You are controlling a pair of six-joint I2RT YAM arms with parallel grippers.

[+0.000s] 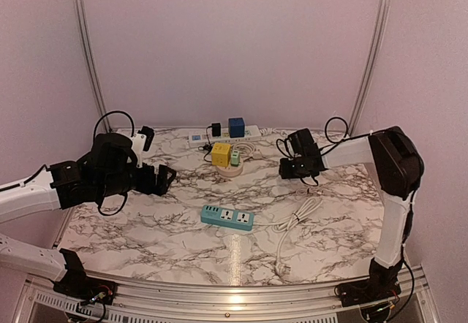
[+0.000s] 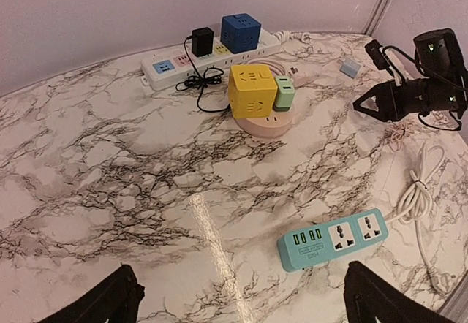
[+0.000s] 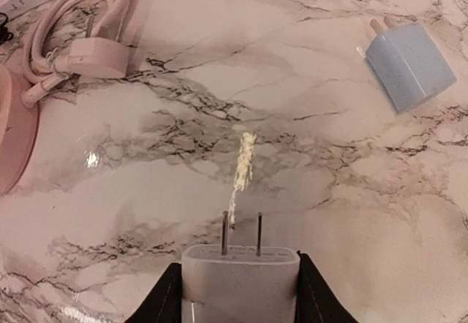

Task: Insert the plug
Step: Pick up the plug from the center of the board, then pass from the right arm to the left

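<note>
Nearest, right gripper [image 3: 238, 268] pinches the white two-prong plug [image 3: 240, 288] over marbled tabletop [image 3: 219, 155] — gripped by its sides, it could twist and miss a socket. Left gripper [image 2: 241, 283] stands spread, empty. Three power strips: white strip [image 2: 168, 65], round pink strip [image 2: 267, 126], teal strip [image 2: 333, 244]; two cube adapters — blue cube [image 2: 240, 32], yellow cube [image 2: 252, 93]; one loose pale-blue plug [image 3: 409, 63].
</note>
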